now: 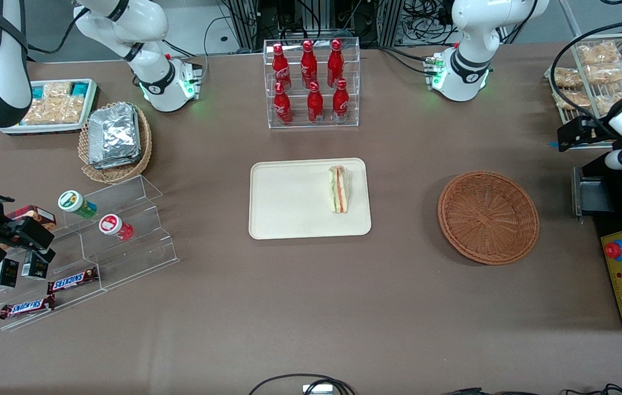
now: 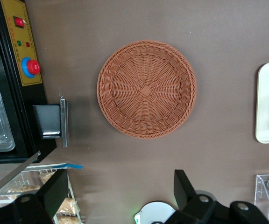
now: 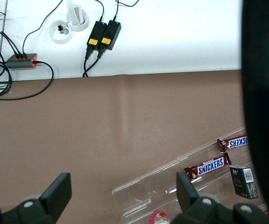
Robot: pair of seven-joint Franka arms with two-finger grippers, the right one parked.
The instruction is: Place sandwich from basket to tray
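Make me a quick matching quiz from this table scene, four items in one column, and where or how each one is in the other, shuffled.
Column one:
1. sandwich
2. basket
3. tool
4. red bottles

Column two:
A. empty, on the table toward the working arm's end
B. open, raised above the table beside the basket
C. lying on the tray
D. standing in a clear rack

Pairs: 1-C, 2-A, 3-B, 4-D

A white-bread triangular sandwich (image 1: 338, 189) with orange and green stripes lies on a cream-beige rectangular tray (image 1: 289, 219) at frame centre, beside a reddish-brown round woven wicker basket (image 1: 488, 216), black open-fingered gripper (image 2: 120, 196) above.
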